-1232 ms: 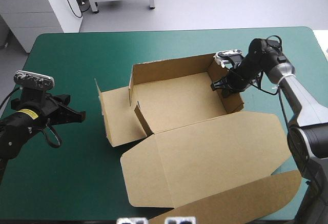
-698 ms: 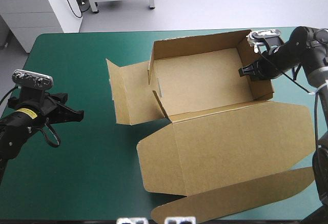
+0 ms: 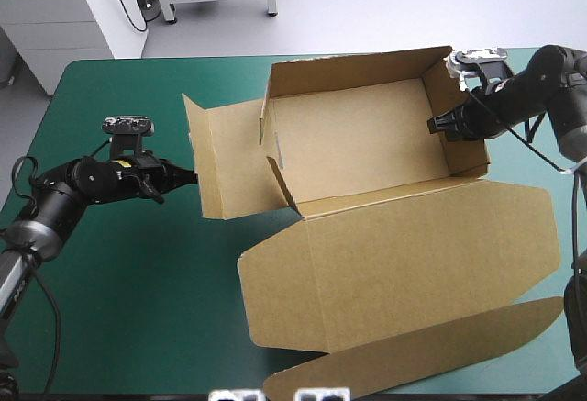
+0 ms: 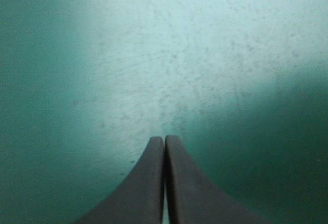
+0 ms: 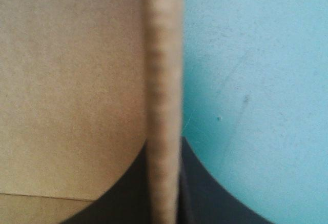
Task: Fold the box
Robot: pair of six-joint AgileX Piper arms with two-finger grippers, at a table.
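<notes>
The brown box [image 3: 367, 144] stands as an open tray with its far and right walls raised, its left flap [image 3: 225, 158] spread out and its lid [image 3: 404, 263] lying flat toward the near edge. My right gripper [image 3: 447, 126] is shut on the box's right wall; in the right wrist view that wall's edge [image 5: 164, 101] runs up between my black fingers [image 5: 202, 183]. My left gripper [image 3: 188, 178] is shut and empty, low over the teal-green cover just left of the flap. In the left wrist view my left gripper [image 4: 164, 138] shows only bare cover ahead.
A long lid tab [image 3: 413, 355] reaches the table's near edge. Bare teal-green cover [image 3: 119, 309] lies left of the box and along the far edge [image 3: 165, 80].
My left arm has swung right toward the box's left flap. Earlier the right gripper dragged the box right and away; since then it has barely shifted.
</notes>
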